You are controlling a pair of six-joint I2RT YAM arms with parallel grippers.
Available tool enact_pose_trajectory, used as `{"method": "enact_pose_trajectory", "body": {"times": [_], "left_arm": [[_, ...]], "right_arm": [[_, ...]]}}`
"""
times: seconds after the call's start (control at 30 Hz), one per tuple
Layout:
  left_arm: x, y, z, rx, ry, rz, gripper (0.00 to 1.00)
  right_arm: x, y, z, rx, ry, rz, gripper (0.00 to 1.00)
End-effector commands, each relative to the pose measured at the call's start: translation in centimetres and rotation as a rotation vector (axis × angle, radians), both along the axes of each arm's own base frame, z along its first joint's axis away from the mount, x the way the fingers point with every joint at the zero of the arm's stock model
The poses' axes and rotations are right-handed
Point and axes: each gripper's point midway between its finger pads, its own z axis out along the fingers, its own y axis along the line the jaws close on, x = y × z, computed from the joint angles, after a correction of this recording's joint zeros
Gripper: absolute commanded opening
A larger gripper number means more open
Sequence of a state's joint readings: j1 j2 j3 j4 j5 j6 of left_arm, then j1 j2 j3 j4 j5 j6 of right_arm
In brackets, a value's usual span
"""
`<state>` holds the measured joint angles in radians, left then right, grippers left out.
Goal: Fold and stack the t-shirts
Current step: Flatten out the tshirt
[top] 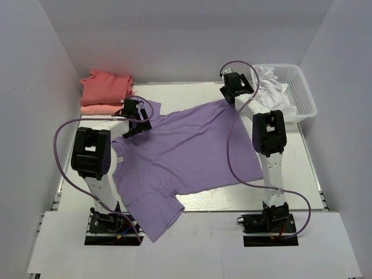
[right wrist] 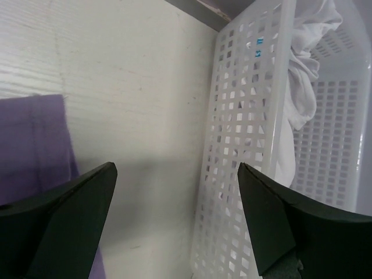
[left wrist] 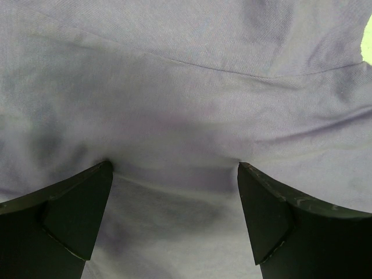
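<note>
Viewing from the top camera, we find the lavender t-shirt spread flat across the centre of the table. One sleeve reaches toward 7 o'clock, just beside the left arm's base.

At 10 o'clock from the shirt, in the far-left corner, the coral-red t-shirt lies folded on top of the salmon-pink t-shirt. Only the near edge of the salmon-pink t-shirt shows.

The left gripper sits at the 10 o'clock edge of the lavender t-shirt, between it and the folded stack. In the left wrist view its fingers are spread wide and clamp nothing. Lavender cloth fills the whole gap, and creases run from both fingertips.

The right gripper sits at the 1 o'clock corner of the lavender t-shirt. In the right wrist view its jaws are likewise wide apart and empty, over bare table. The shirt's edge lies at 9 o'clock in that view, and the white perforated basket stands at 3 o'clock.

The basket holds a crumpled white cloth. In the top view the basket stands at 2 o'clock, near the far-right corner.
</note>
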<state>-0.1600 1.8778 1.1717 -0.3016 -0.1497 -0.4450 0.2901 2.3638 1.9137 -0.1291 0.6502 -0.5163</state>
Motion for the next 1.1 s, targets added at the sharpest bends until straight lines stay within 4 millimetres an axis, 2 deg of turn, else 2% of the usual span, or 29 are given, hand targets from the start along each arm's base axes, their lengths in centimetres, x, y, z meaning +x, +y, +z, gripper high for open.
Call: {"method": "enact_pose_trajectory", "body": {"times": [0.0, 0.03, 0.07, 0.13, 0.2, 0.27, 0.3, 0.33, 0.37, 0.4, 0.43, 0.5, 0.53, 0.63, 0.67, 0.7, 0.73, 0.77, 0.87, 1.07], "left_arm": [[-4.0, 0.7, -4.0, 0.005, 0.176, -0.002, 0.99], [-4.0, 0.6, -4.0, 0.005, 0.176, -0.002, 0.99], [-3.9, 0.6, -3.6, 0.004, 0.167, -0.002, 0.99], [-3.9, 0.5, -3.6, -0.004, 0.168, -0.006, 0.99], [-2.9, 0.3, -2.5, -0.009, 0.134, -0.007, 0.99], [-2.3, 0.0, -2.0, -0.021, 0.117, -0.013, 0.99], [-1.6, -0.4, -0.8, -0.039, 0.093, -0.022, 0.99], [-1.2, -1.1, 0.0, -0.053, 0.074, -0.039, 0.99], [-0.9, -1.6, 0.3, -0.074, 0.068, -0.053, 0.99], [-0.5, -1.9, 1.1, -0.09, 0.041, -0.063, 0.99], [-0.2, -2.1, 1.6, -0.101, 0.02, -0.069, 0.99], [0.6, -2.1, 2.9, -0.096, 0.0, -0.065, 0.99], [1.0, -1.9, 3.2, -0.086, -0.012, -0.058, 0.99], [1.3, -1.9, 3.5, -0.085, -0.006, -0.057, 0.99], [2.1, -2.1, 4.1, -0.088, -0.026, -0.058, 0.99], [1.9, -1.8, 3.6, -0.072, 0.005, -0.049, 0.99], [2.8, -1.5, 4.5, -0.055, -0.013, -0.035, 0.99], [3.1, -1.3, 4.7, -0.044, -0.011, -0.028, 0.99], [4.5, -1.1, 4.9, -0.048, -0.019, -0.031, 0.99], [6.4, -0.9, 2.0, -0.006, 0.039, -0.031, 0.99]], "right_arm": [[-1.0, 2.4, 5.7, 0.165, -0.066, 0.053, 0.9], [-1.8, 2.8, 5.4, 0.187, -0.024, 0.064, 0.9], [-2.5, 4.0, 4.9, 0.251, 0.003, 0.095, 0.9], [-3.9, 6.4, 5.9, 0.365, 0.028, 0.153, 0.9], [-5.4, 9.0, 5.1, 0.529, 0.085, 0.201, 0.9], [-6.9, 10.0, 3.8, 0.661, 0.13, 0.164, 0.9], [-7.3, 11.4, 3.7, 0.723, 0.149, 0.203, 0.9], [-7.9, 12.0, 2.0, 0.741, 0.192, 0.208, 0.9], [-7.9, 13.0, 2.3, 0.782, 0.211, 0.235, 0.9], [-7.6, 13.6, 3.4, 0.82, 0.219, 0.213, 0.9], [-7.8, 13.0, 1.6, 0.847, 0.256, 0.106, 0.9], [-8.4, 14.3, 1.2, 0.93, 0.292, 0.131, 0.9], [-7.6, 14.6, 2.0, 0.949, 0.242, 0.158, 0.9], [-7.9, 14.6, 0.0, 0.953, 0.276, 0.129, 0.9], [-7.8, 14.3, -1.6, 0.943, 0.315, 0.104, 0.9], [-7.5, 14.7, -1.3, 0.945, 0.312, 0.11, 0.9], [-7.4, 14.7, -1.4, 0.945, 0.316, 0.107, 0.9], [-7.2, 14.5, -2.5, 0.938, 0.328, 0.092, 0.9], [-7.0, 13.6, -3.5, 0.947, 0.324, 0.047, 0.9], [-7.5, 12.1, -6.2, 0.99, 0.372, -0.031, 0.9]]}}
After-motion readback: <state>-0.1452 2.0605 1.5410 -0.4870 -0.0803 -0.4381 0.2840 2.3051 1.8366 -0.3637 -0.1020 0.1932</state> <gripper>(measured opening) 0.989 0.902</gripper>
